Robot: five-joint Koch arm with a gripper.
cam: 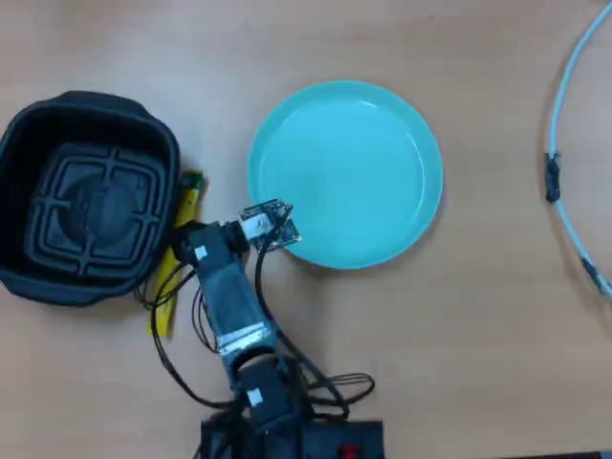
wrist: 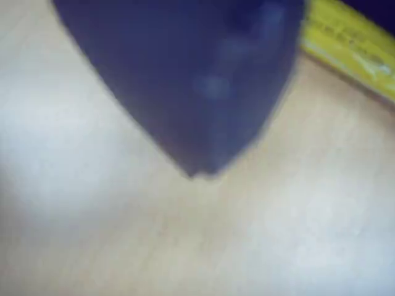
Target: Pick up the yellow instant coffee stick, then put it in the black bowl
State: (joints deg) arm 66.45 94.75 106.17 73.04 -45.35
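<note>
Black bowl (cam: 88, 196): empty, on the wooden table (cam: 459, 325); round teal plate (cam: 346, 172) to its right in the overhead view. Yellow instant coffee stick (cam: 179, 251): flat on the table just beside the bowl's right wall, not yet lifted. Gripper (cam: 191, 251): over the stick at the approach step, opening cannot be told, apparently nothing held; next move likely calls for closing across the stick's narrow width.

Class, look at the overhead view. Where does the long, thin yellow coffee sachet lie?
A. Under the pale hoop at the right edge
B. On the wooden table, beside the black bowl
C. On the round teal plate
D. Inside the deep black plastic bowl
B: the long, thin yellow coffee sachet lies on the wooden table, alongside the deep black plastic bowl, partly hidden by the arm.
</note>
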